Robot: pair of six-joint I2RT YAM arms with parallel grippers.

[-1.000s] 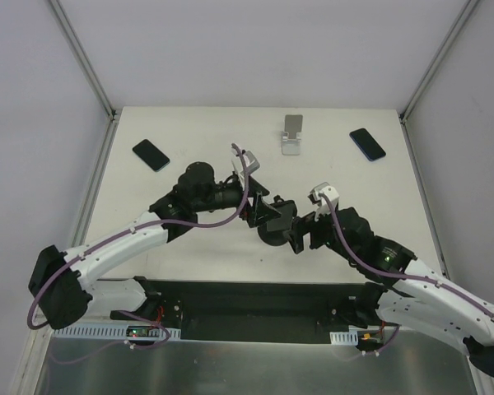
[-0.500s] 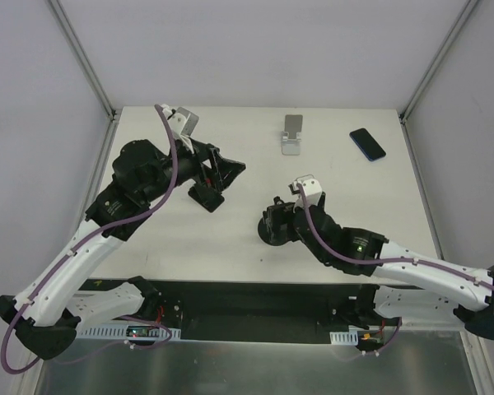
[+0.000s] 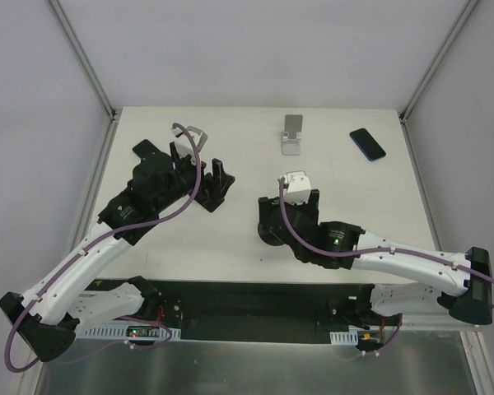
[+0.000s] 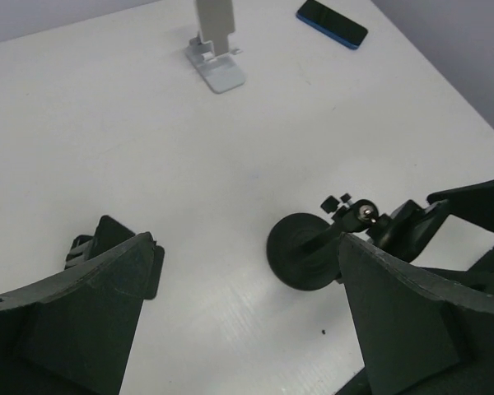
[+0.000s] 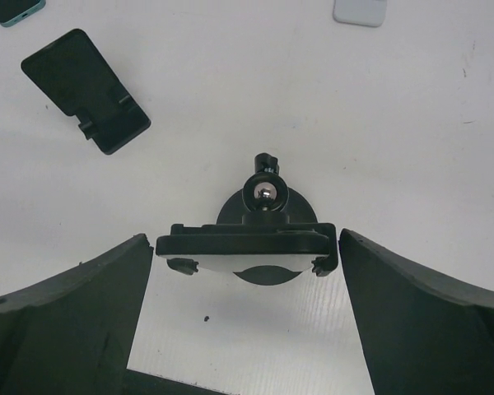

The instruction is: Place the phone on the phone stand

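Left gripper [image 4: 247, 247] swung to 9 o'clock, spread. Right gripper [image 5: 245, 247], spread, hovers over black round-based stand [image 5: 266, 197]; descent risks toppling it.

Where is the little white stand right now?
Overhead view: the white stand sits near the far edge of the table, left of the dark phone.

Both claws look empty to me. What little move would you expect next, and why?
Probably the left gripper should swing toward the dark flat phone lying just left of it and lower over it. Both grippers stand open and empty, no phone sits on a stand yet, and the right gripper hovers over the black round-based phone holder.
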